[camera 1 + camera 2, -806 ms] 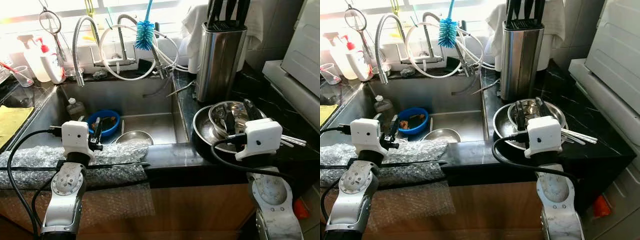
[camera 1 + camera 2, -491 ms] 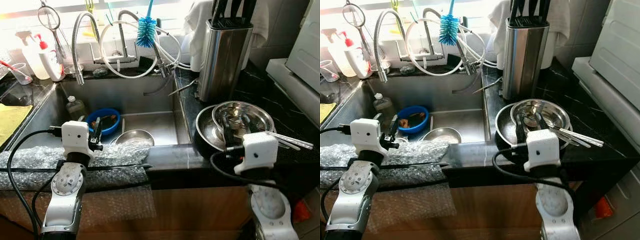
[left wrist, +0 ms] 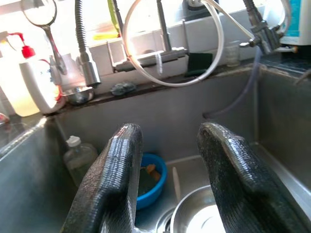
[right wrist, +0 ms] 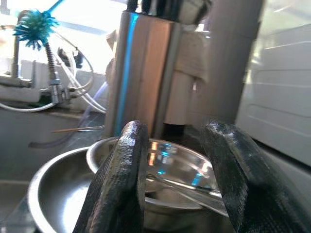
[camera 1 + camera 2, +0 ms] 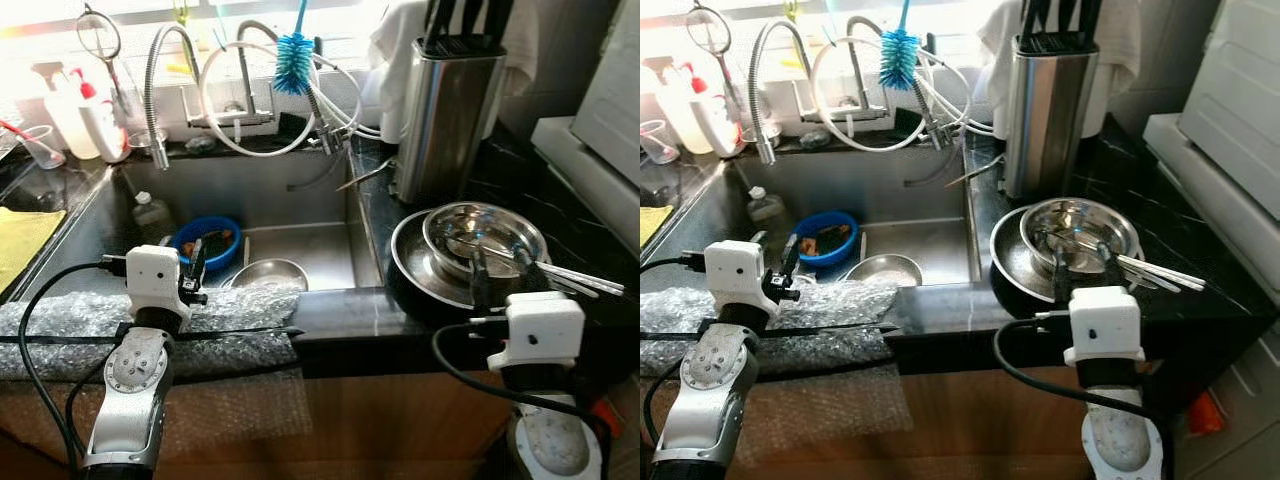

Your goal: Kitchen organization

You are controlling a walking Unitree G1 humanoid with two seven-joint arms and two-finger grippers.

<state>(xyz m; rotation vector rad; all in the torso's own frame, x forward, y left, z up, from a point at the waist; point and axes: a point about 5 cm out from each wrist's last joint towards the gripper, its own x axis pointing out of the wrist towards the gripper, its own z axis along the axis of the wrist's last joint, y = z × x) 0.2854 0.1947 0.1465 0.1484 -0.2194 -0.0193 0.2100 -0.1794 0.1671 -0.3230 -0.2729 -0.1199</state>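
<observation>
On the dark counter to the right, my right gripper [image 5: 1083, 262], fingers parted and holding nothing, sits at the near rim of the small steel bowl [image 5: 1080, 228] nested in the wide steel basin [image 5: 1008, 255]. I should draw back from the rim — utensil handles [image 5: 1165, 273] jut rightwards. My left gripper [image 5: 192, 262], also spread and unladen, idles over the sink [image 5: 300, 245]. Bowl contents are utensils.

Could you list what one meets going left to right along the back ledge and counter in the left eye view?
White bottle with red cap → hanging strainer → blue bottle brush → steel knife block.
</observation>
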